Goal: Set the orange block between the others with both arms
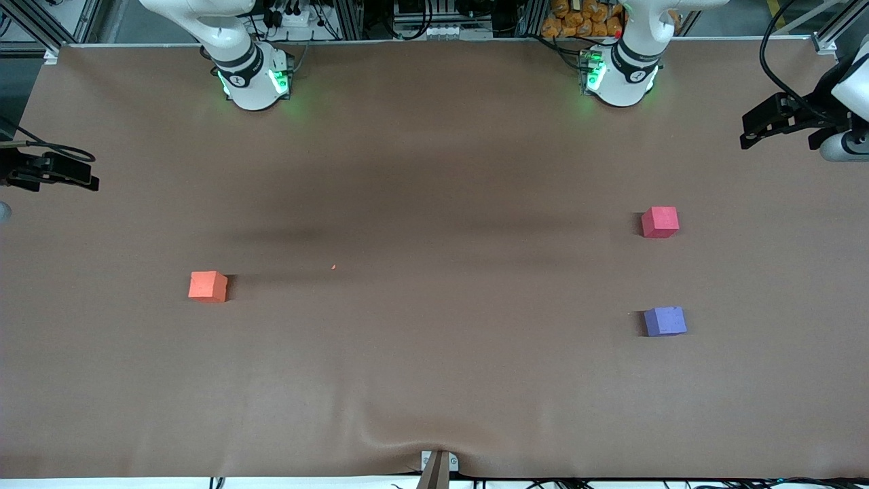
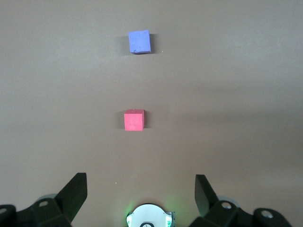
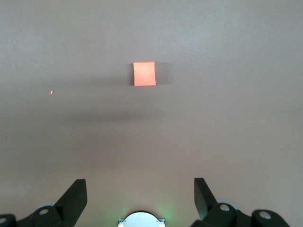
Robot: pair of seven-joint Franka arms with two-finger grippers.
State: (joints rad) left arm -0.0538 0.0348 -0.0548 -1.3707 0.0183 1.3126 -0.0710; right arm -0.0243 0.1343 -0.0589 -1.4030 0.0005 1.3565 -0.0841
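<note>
Frankly, with left gripper (image 2: 141, 189) and right gripper (image 3: 140, 189) both spread empty, the orange block (image 1: 207, 286) (well apart from the red-pink cube (image 1: 660, 222) and purple-blue cube (image 1: 665, 321)) risks slipping at handover

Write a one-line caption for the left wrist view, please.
Open left end effector above the table, facing the red-pink cube and purple-blue cube.

orange block (image 1: 207, 285) alone, red-pink cube (image 1: 660, 222), purple-blue cube (image 1: 664, 321)
</note>
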